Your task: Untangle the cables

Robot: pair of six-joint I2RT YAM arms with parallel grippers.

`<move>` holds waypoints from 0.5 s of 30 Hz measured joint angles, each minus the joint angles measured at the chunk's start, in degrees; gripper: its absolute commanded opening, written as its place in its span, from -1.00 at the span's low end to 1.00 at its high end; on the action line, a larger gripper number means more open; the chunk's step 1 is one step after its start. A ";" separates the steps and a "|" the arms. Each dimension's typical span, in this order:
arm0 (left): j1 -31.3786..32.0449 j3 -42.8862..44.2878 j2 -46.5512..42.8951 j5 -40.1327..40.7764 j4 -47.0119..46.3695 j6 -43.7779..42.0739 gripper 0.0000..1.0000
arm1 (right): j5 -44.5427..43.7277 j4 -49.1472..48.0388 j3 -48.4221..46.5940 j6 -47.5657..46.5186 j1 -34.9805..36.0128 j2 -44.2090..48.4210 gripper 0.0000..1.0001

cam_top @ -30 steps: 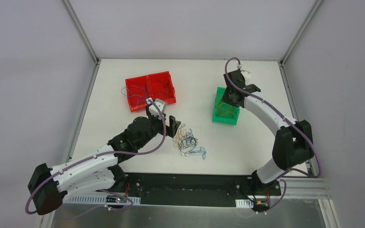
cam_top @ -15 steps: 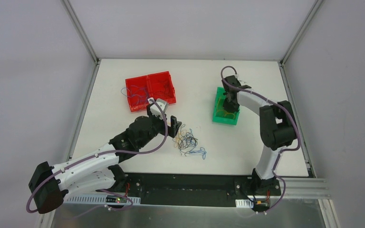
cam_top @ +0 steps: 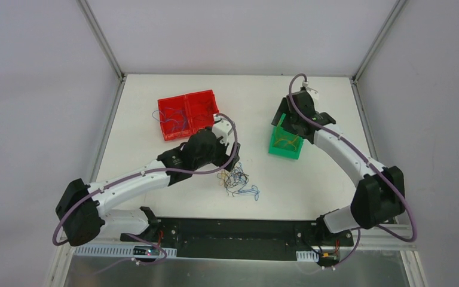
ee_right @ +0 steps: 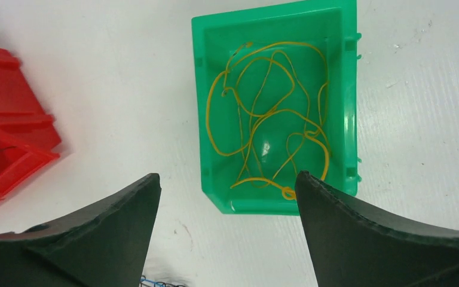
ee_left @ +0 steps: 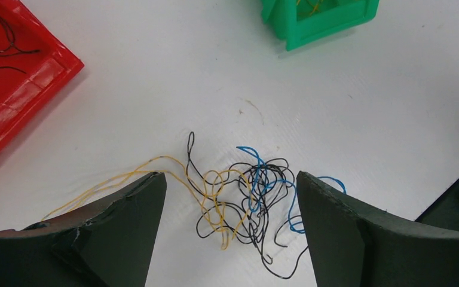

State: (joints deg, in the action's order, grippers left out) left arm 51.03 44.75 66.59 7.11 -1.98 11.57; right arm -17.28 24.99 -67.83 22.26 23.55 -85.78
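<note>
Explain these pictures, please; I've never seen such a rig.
Two robot arms are bolted to a table, each ending in a two-fingered pincer. One picture looks down from above; the other two come from cameras on each wrist, so the dark wedges are that pincer's own fingers. The left pincer hangs open over a tangle of yellow, black and blue cables. The right pincer is open above a green bin containing yellow wires. Two red bins stand back left. Nothing is held.

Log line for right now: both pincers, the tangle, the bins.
left pincer: open, over tangle | right pincer: open, empty, above green bin | tangle: on table, unsorted | green bin: yellow wires inside
</note>
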 measured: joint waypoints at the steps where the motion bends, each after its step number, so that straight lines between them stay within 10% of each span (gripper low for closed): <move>1: 0.00 1.44 1.33 -0.72 1.75 0.02 0.61 | 0.00 -0.13 0.59 0.00 0.44 1.49 0.73; 11: 0.02 10.97 16.22 -11.23 15.02 -0.02 0.48 | 6.69 -4.35 12.37 -1.81 4.13 19.02 0.73; 15: 0.00 13.66 21.70 -12.63 19.19 0.02 0.14 | 7.61 -6.62 14.62 -2.34 4.61 24.24 0.72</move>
State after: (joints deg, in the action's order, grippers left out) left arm 51.03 58.41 88.29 -5.52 17.21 11.60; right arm -9.67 18.37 -53.21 19.92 28.16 -61.54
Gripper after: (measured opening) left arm 0.704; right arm 0.863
